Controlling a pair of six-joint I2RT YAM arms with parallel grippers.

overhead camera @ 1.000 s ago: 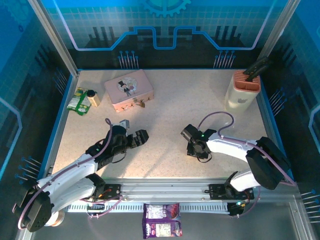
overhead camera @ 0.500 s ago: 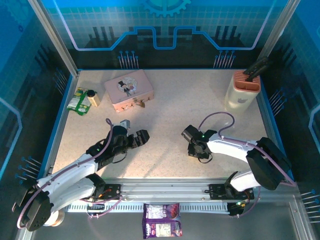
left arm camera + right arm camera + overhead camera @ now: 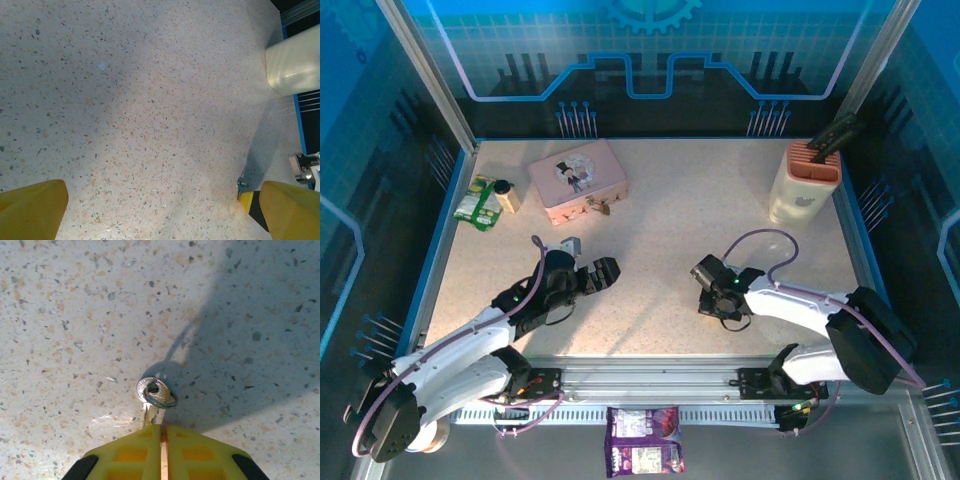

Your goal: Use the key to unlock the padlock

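At the worktop's (image 3: 720, 200) near middle, the right pincer (image 3: 160, 432) was closing on the key's blade; the left pincer (image 3: 160, 187) gaped empty. The padlock (image 3: 597, 207) lay well apart, against the pink tin (image 3: 577, 178); carrying, inserting and turning apparently remained.

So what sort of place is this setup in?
Probably a robot lab test booth: a speckled stone-look tabletop, blue circuit-and-gear printed wall panels, and a white left robot arm and white right robot arm bolted to an aluminium rail.

The right pincer (image 3: 162, 429) has yellow fingers, black at the outer corners. At their tips, the key (image 3: 151, 396) is silvery with a grey ring (image 3: 161, 401). Under them, the table (image 3: 70, 310) is pale beige, speckled grey and tan.
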